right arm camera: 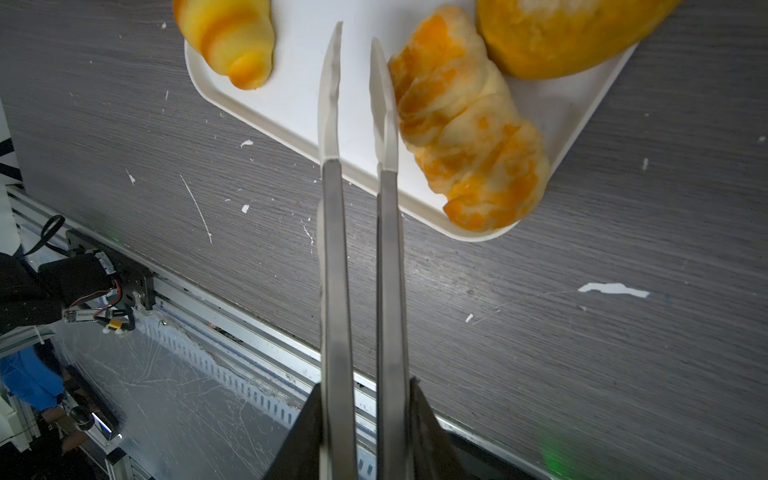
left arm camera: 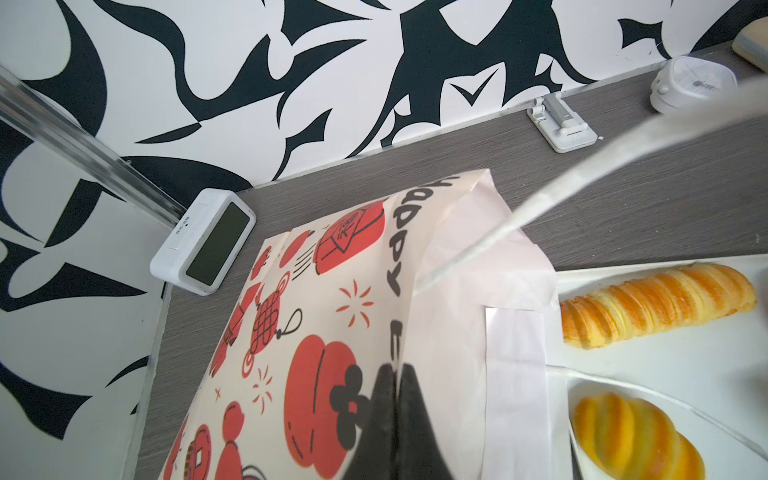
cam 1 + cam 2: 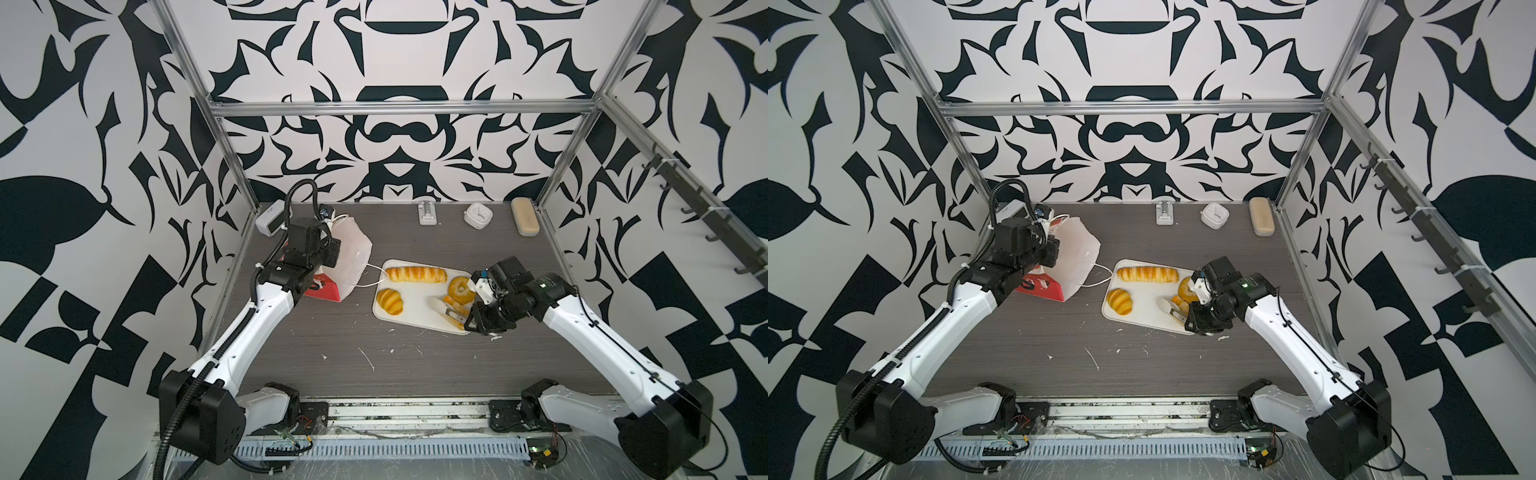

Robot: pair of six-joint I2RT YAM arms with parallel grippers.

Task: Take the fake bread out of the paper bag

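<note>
Left gripper: pinching paper bag, nine o'clock of tray. Right gripper: clamping tongs, tips narrow, empty, beside fake bread. We judge: between fetches; next, tongs onto bread; bag contents unseen.

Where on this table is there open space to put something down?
The wide strip of table between the tray and the front rail is bare. So is the band behind the tray, short of the beige case. Crowded: the tray itself and around the paper bag.
</note>
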